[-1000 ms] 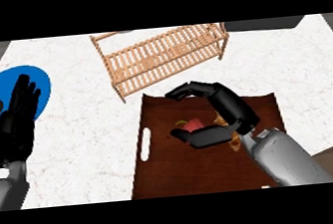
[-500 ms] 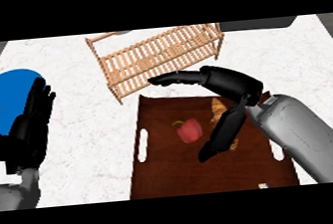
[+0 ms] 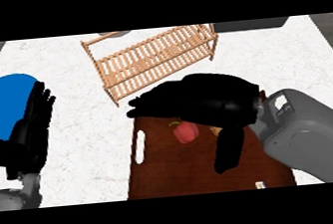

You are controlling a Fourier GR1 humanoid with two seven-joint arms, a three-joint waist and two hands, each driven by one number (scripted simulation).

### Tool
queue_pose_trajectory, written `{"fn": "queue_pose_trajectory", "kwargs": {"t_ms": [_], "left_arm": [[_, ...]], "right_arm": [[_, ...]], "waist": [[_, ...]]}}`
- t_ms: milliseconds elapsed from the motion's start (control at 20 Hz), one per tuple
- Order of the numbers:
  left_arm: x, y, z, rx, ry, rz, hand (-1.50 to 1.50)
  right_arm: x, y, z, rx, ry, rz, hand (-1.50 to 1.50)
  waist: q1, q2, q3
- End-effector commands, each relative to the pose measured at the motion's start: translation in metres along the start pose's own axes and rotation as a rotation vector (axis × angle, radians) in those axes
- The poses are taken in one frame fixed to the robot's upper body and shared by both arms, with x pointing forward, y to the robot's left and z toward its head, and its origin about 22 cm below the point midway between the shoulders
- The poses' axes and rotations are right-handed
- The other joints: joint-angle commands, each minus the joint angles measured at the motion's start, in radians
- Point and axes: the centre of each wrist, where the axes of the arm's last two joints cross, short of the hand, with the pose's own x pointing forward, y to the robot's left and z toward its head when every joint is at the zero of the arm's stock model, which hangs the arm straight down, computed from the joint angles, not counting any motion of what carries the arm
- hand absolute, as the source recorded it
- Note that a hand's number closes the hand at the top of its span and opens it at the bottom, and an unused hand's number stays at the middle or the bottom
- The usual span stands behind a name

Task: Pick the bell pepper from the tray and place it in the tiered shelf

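Still at the pick: right robot hand (image 3: 212, 104) spread above the pepper (image 3: 186, 131), not pinching it. Pepper on the tray (image 3: 167, 174), just below the shelf (image 3: 150, 58). Next: lower, curl round.

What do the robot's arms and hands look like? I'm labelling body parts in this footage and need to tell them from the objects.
Both forearms are smooth light-grey shells with rounded edges. The right forearm shows moulded panel seams near the wrist. Each ends in a matte black hand with fingers and a thumb: the right hand and the left hand. No cables or sleeves show.
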Motion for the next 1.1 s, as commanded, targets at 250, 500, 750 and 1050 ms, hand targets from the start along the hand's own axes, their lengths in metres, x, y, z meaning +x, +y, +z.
{"fn": "queue_pose_trajectory", "kwargs": {"t_ms": [250, 500, 750, 1050], "left_arm": [[0.017, 0.0, -0.011, 0.006, -0.004, -0.006, 0.0], [0.021, -0.013, -0.008, -0.007, -0.002, 0.009, 0.0], [0.011, -0.002, -0.003, -0.001, -0.013, -0.001, 0.0], [-0.005, -0.007, -0.005, 0.012, -0.003, -0.007, 0.0]], "right_arm": [[0.057, 0.05, -0.015, 0.026, 0.227, 0.279, -1.5], [0.046, 0.07, -0.048, 0.043, 0.312, 0.413, -1.5], [0.039, 0.117, -0.051, 0.089, 0.44, 0.563, -1.5], [0.01, 0.114, -0.046, 0.061, 0.467, 0.531, -1.5]], "waist": [[-0.008, 0.009, 0.001], [0.009, 0.015, 0.001], [0.009, 0.014, 0.001], [0.005, 0.015, 0.001]]}}
